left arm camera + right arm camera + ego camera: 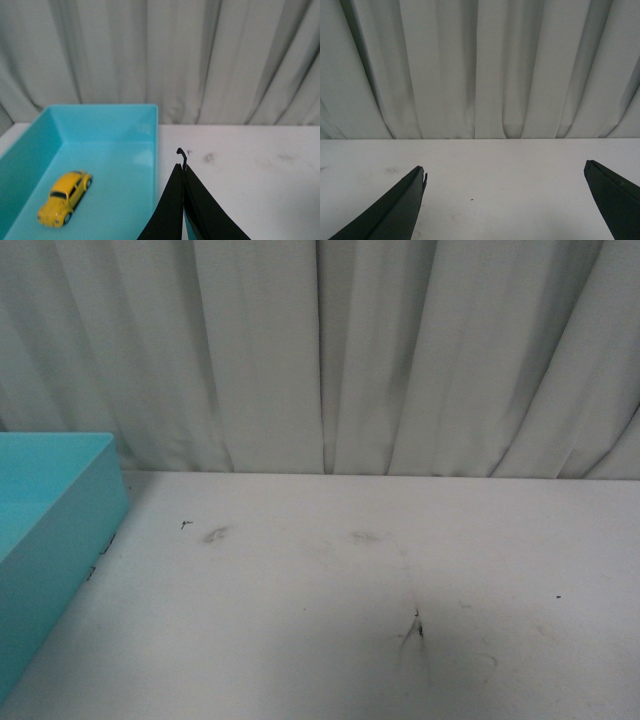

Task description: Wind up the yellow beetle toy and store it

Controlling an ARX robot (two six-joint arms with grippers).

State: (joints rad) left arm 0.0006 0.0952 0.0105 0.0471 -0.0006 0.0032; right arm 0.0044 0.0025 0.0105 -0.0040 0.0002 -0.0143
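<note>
The yellow beetle toy (65,198) rests on its wheels inside the turquoise box (150,165), on the box floor toward one side wall, seen in the left wrist view. My left gripper (181,167) is shut with nothing between its black fingers, hovering over the box's side wall, apart from the toy. My right gripper (505,172) is open over bare white table, its two dark fingers wide apart and empty. In the front view only a part of the turquoise box (60,530) shows at the left edge; the toy and both arms are out of that view.
A white table (380,580) with a few dark smudges and marks stretches to a grey-white pleated curtain (330,350) right behind its far edge. The box stands at the table's left side.
</note>
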